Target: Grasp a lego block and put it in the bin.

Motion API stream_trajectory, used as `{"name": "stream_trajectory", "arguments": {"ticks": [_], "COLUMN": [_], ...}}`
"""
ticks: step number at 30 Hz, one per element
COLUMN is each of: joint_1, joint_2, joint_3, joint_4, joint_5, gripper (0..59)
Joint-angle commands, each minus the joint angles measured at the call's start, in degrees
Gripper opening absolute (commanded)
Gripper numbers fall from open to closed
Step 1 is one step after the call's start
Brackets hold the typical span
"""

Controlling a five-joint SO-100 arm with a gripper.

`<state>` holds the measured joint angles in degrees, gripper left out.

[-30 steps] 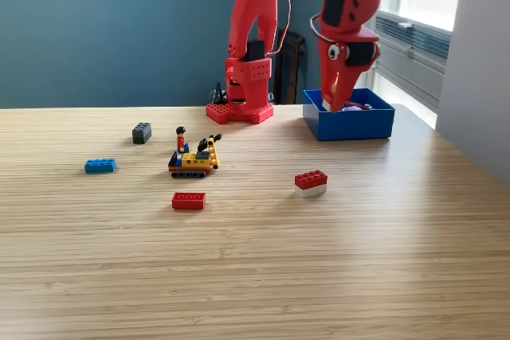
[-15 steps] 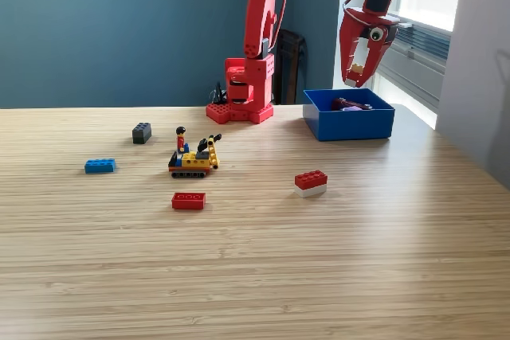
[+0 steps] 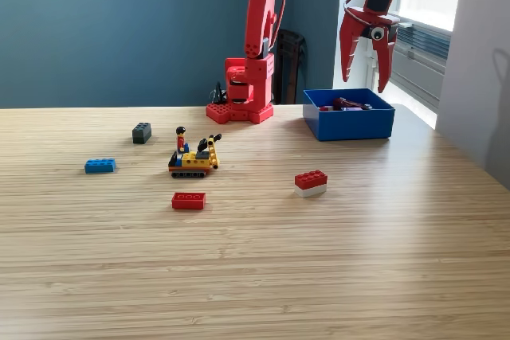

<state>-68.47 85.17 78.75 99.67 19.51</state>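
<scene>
Four loose blocks are seen on the tabletop (image 3: pixel 335 276): black (image 3: pixel 142 132), blue (image 3: pixel 100 166), flat red (image 3: pixel 189 200) and red-on-white (image 3: pixel 311 182). The pincer (image 3: pixel 365 84) is held above the bin (image 3: pixel 348 121), spread wide and empty, so a fresh pick seems due. A swing toward the exterior view's left and a descent would be needed; the red-on-white block lies nearest, yet well apart and lower.

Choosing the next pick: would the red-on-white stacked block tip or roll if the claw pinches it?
The red-on-white block looks stiff and boxy with flat sides, so rolling seems unlikely. It sits low and wide, so probably stable. The two layers might separate if pinched unevenly.
</scene>
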Motion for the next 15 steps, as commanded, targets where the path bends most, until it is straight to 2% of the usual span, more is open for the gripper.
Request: {"name": "stream_trajectory", "arguments": {"ticks": [1, 8, 15], "joint_1": [5.98, 29.18, 57.13], "joint_2": [5.62, 5.71, 5.27], "joint_3": [-6.59, -11.25, -21.27], "joint_4": [2.72, 2.72, 2.55], "joint_5": [-0.18, -4.75, -15.21], "gripper": [30.7, 30.2, 31.4]}}
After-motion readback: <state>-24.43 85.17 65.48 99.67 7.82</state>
